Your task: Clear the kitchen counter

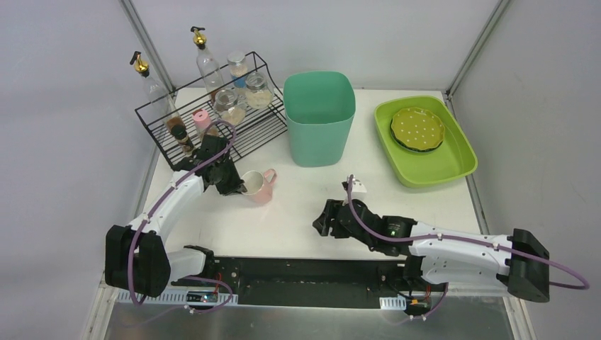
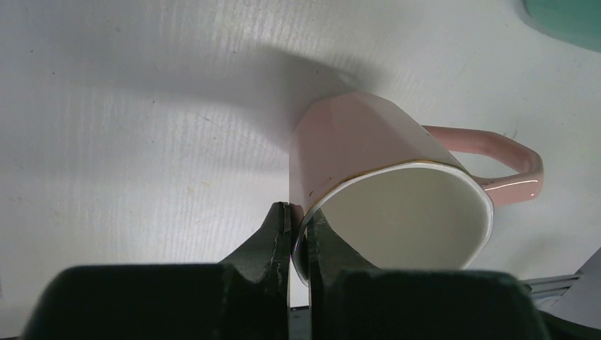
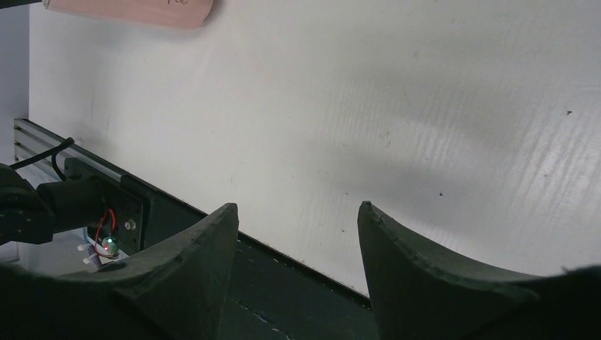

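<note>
One wall of the pink mug [image 2: 368, 142], standing upright, is pinched between the left gripper [image 2: 298, 219] jaws. The right gripper [image 3: 298, 219] jaws stand spread, and the kitchen counter [image 3: 354, 106] between them is white, matte and faintly speckled.

Glossy pink ceramic mug [image 2: 354, 142] (thin gilt rim), smooth matte white kitchen counter [image 1: 298, 212]

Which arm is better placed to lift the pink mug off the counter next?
Left. The left gripper is closed on the pink mug's rim, one finger inside, one outside. The right gripper hangs open and empty over the kitchen counter near its front edge, apart from the mug.
</note>
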Motion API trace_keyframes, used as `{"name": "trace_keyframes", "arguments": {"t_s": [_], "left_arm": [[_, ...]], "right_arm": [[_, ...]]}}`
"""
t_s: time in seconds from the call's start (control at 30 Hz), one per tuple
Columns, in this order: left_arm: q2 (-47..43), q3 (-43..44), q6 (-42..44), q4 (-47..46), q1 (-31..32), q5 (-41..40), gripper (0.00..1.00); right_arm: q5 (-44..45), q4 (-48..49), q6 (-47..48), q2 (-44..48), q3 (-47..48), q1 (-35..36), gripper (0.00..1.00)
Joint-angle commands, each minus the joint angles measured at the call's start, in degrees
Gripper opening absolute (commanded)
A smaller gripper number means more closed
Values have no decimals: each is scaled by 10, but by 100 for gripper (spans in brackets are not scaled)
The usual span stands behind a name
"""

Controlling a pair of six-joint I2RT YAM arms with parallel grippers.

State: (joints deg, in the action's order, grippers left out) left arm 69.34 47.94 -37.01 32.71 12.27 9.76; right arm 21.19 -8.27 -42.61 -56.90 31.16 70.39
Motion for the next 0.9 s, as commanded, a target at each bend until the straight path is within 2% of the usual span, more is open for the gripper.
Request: {"name": "trace_keyframes", "arguments": {"t_s": [0.0,0.3,0.53,0.73,0.87], "left_arm": [[-3,11,19,-13,17,49,0],[29,66,43,-13,148,58,0],[73,116,82,-12,234,55,0],[118,151,75,-12,299,10,0],[149,172,91,-12,338,-5,0]], "right_arm": [[26,-53,39,38,29,3,66],[18,-170,118,110,87,3,67],[-61,-222,232,174,110,3,68],[-75,-244,219,163,143,3,68],[-89,-246,269,152,140,3,66]]}}
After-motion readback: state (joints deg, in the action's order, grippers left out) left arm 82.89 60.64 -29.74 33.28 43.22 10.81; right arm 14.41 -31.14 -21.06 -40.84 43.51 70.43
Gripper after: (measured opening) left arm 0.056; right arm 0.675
